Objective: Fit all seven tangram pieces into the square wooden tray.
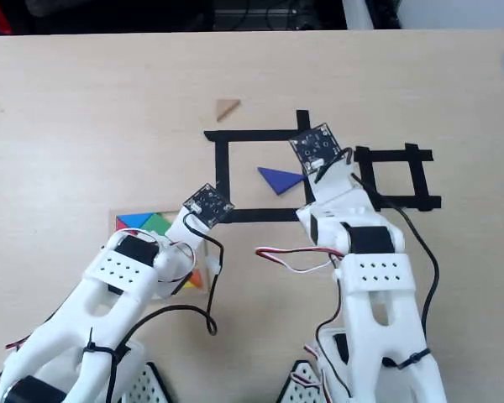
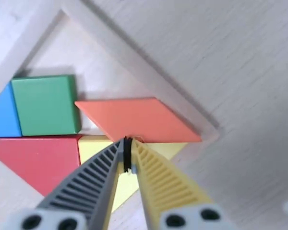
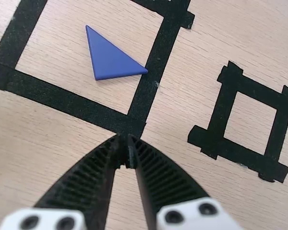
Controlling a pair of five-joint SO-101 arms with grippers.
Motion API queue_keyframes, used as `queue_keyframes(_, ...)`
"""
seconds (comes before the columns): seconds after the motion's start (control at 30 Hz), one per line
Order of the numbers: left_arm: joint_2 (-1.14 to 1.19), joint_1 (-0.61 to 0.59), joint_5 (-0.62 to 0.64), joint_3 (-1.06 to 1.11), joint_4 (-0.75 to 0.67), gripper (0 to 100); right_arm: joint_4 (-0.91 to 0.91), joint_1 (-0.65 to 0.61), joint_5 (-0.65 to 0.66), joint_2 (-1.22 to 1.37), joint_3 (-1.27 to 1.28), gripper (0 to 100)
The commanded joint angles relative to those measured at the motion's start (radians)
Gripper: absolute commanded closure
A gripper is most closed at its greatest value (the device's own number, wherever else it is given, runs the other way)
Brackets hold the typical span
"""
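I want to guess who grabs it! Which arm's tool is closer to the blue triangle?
Right. The right tool sits at the edge of the taped rectangle around the blue triangle. The left tool is farther off, over the wooden tray by the orange piece.

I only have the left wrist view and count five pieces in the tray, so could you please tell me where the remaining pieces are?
Observer: A dark blue triangle lies flat on the table inside the large black tape rectangle.
Operator: Thank you. And the other one?
Observer: A tan triangle lies on the table beyond that rectangle's far side, outside the tape.
Operator: Where is the other arm's gripper?
Observer: The right gripper is shut with nothing in it, over a corner of the tape, short of the dark blue triangle.
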Motion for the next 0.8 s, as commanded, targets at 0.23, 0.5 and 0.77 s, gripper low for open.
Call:
queue_keyframes(0.23,0.315,-0.051,0.035,-0.206,0.043,97,-0.015,-0.014,0.005,-0.015,-0.002,98.7)
queue_keyframes(0.5,0.321,-0.047,0.031,-0.229,-0.034,97,-0.017,-0.014,0.005,-0.015,-0.002,98.7)
queue_keyframes(0.77,0.284,-0.047,-0.051,-0.231,-0.074,97,-0.018,-0.014,0.005,-0.015,-0.002,98.7)
